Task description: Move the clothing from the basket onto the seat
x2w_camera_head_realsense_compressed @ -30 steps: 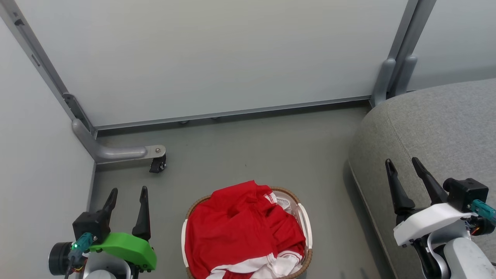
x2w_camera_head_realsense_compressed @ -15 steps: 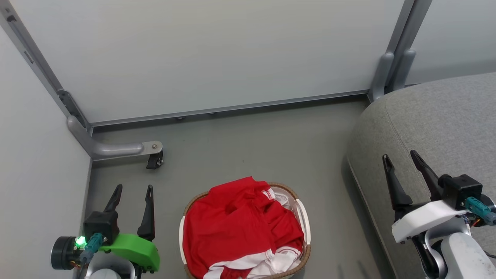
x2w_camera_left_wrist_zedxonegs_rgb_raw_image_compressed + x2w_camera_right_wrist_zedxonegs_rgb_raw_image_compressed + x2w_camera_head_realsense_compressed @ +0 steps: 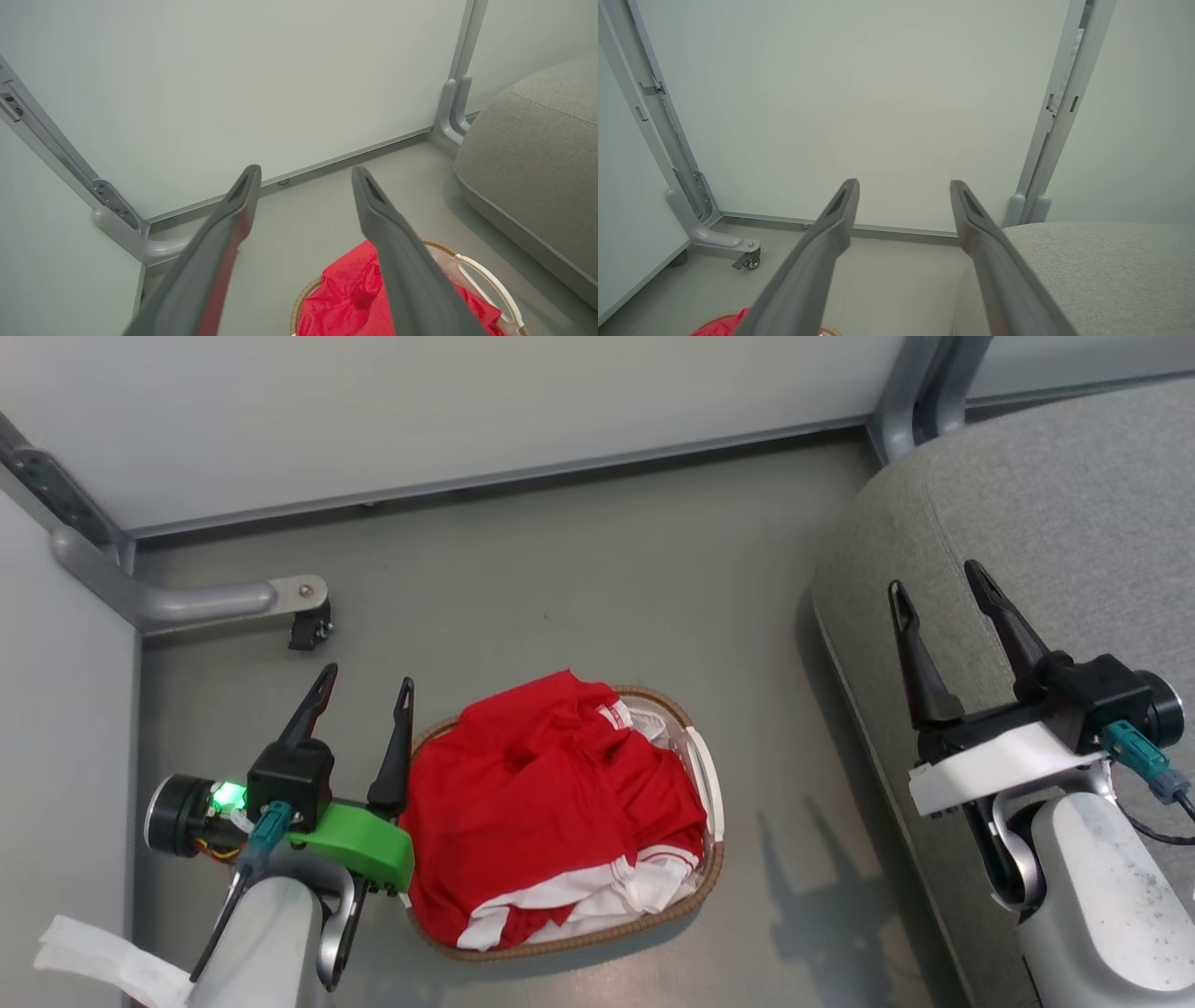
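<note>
Red clothing point(image 3: 546, 798) with white bands is heaped in the oval basket point(image 3: 706, 782) on the floor, and part of it shows as clothing point(image 3: 348, 298) in the left wrist view and as a red edge of clothing point(image 3: 726, 325) in the right wrist view. The grey seat point(image 3: 1046, 495) rises at the right, also seen as the seat point(image 3: 537, 154) and the seat point(image 3: 1101, 275). My left gripper point(image 3: 366, 683) stands open just left of the basket rim, above the floor. My right gripper point(image 3: 938, 581) stands open over the seat's left edge. Both hold nothing.
White partition panels point(image 3: 420, 411) on grey frames close off the back and left. A grey frame foot with a black caster point(image 3: 308, 627) lies on the floor ahead of my left gripper. A white paper scrap point(image 3: 103, 947) sits by my left arm.
The head camera has tilted down, so the whole scene has slid up in the picture. My left gripper now stands closer to the basket's left rim. Both grippers stay open.
</note>
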